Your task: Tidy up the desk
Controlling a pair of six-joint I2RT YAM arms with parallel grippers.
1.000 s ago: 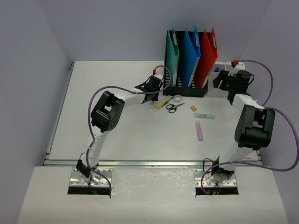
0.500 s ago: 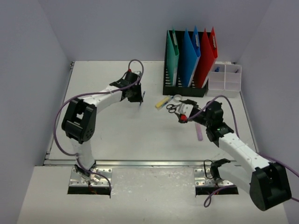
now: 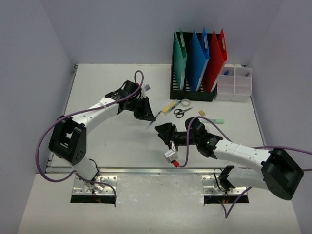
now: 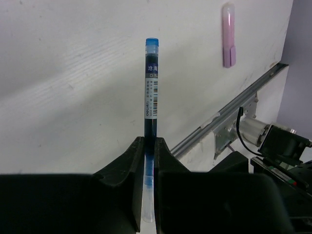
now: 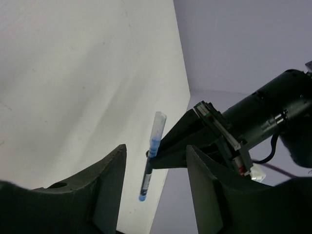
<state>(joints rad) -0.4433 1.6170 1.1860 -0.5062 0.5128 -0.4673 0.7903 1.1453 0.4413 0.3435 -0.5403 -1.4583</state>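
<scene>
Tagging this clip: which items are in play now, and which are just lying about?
In play: blue pen, left gripper shut on it, right gripper open, facing it.
Lying about: scissors, tape roll, pink marker, green marker.

The pen (image 4: 150, 97) is blue, the marker (image 4: 228, 34) pink, the desk (image 3: 97, 83) white, the folders (image 3: 196, 61) green, blue and red.

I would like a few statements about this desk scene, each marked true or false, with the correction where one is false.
1. The left jaws are shut on a blue pen. True.
2. The right jaws grip the pen too. False: they stand open.
3. The scissors hang in the right jaws. False: they lie on the desk.
4. A pink marker lies on the desk. True.
</scene>
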